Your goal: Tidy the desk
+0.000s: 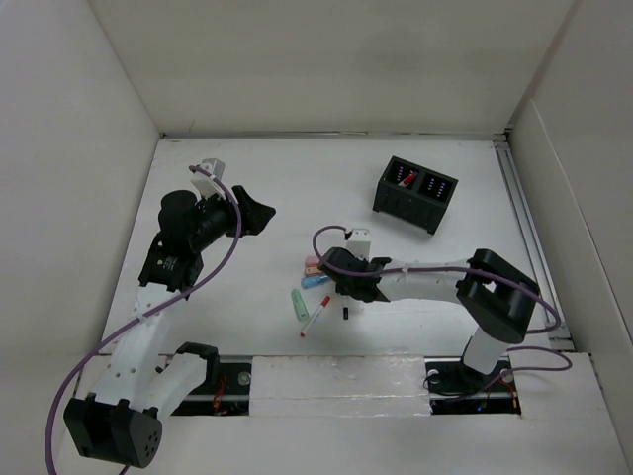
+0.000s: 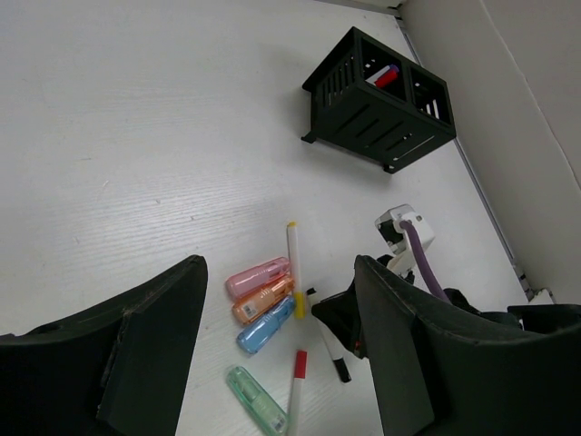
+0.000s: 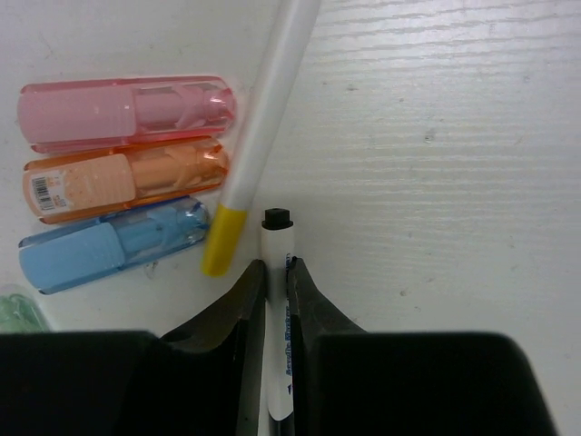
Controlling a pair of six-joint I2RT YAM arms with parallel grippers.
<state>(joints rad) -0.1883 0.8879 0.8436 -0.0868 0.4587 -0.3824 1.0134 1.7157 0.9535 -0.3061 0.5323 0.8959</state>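
Note:
On the white desk (image 1: 297, 188) lie pink (image 3: 127, 111), orange (image 3: 127, 177) and blue (image 3: 113, 245) highlighters side by side, with a yellow-capped white marker (image 3: 245, 173) beside them. My right gripper (image 3: 276, 268) is down at the desk, its two fingers pressed on either side of a white marker with black ends (image 3: 276, 236). In the top view this gripper (image 1: 348, 287) sits just right of the pile. A green highlighter (image 2: 256, 400) and a red-capped marker (image 2: 297, 381) lie nearer the front. My left gripper (image 2: 280, 263) hangs open above the desk, holding nothing.
A black two-compartment organizer (image 1: 415, 193) stands at the back right with a red-capped marker (image 2: 386, 75) in one compartment. White walls enclose the desk on three sides and a metal rail (image 1: 326, 381) runs along the back edge.

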